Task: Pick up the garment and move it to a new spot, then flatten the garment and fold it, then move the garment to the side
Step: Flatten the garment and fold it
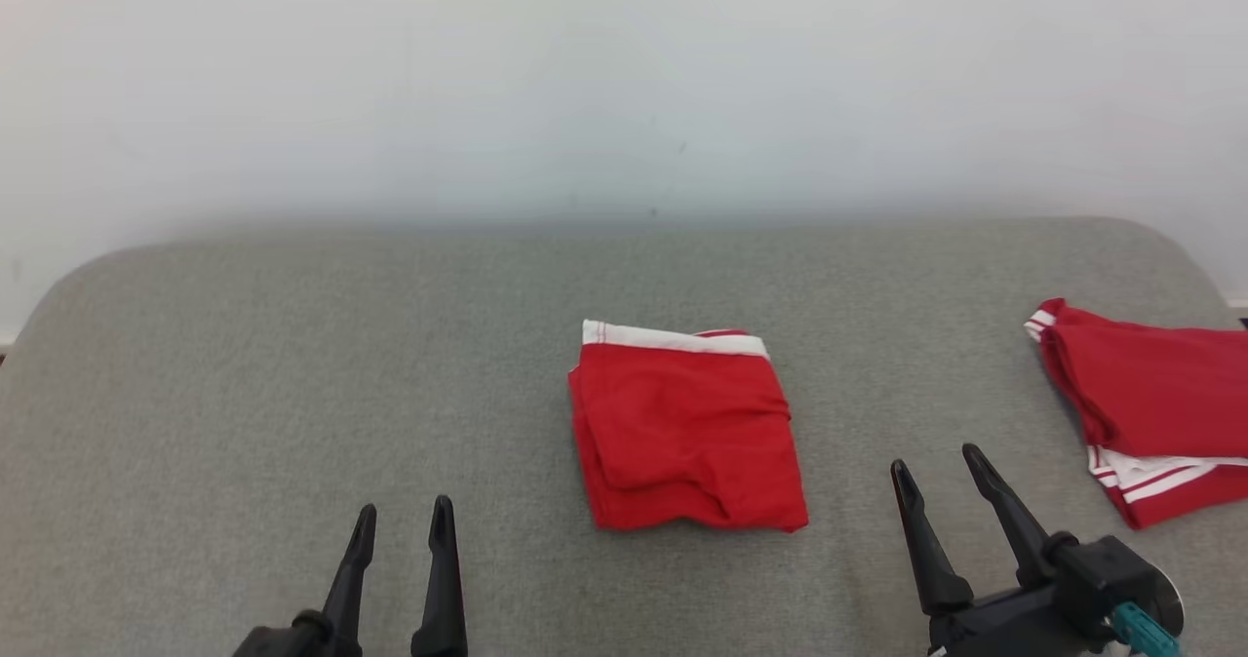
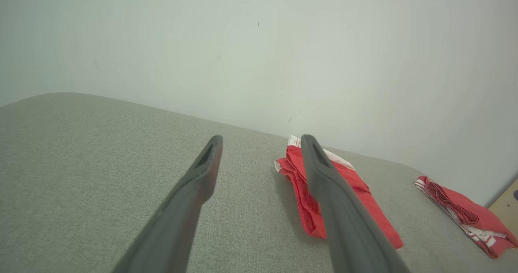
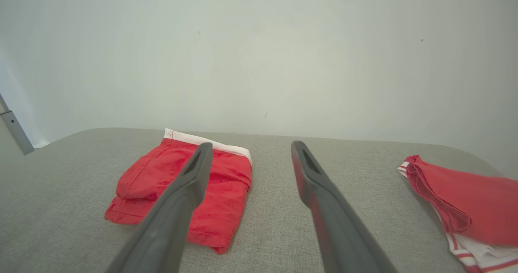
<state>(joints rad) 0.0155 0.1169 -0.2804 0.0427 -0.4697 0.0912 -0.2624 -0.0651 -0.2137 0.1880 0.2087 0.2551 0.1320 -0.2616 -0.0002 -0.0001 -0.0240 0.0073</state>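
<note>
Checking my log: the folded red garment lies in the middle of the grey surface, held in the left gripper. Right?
Not held: the head view shows the left gripper open, apart from the folded red garment, which lies in the middle of the grey surface.

One grey fabric-covered surface point(image 1: 292, 365) is carrying two lots of red clothing. One folded pair of red shorts point(image 1: 685, 433), with one white waistband point(image 1: 673, 338), is lying near the middle. One red pile with white-striped trim point(image 1: 1150, 394) is sitting at the right edge; how many pieces are making it up cannot be told. Two grippers are hanging over the near edge, the left gripper point(image 1: 405, 507) and the right gripper point(image 1: 934, 459), each showing two dark fingers point(image 1: 442, 569).
</note>
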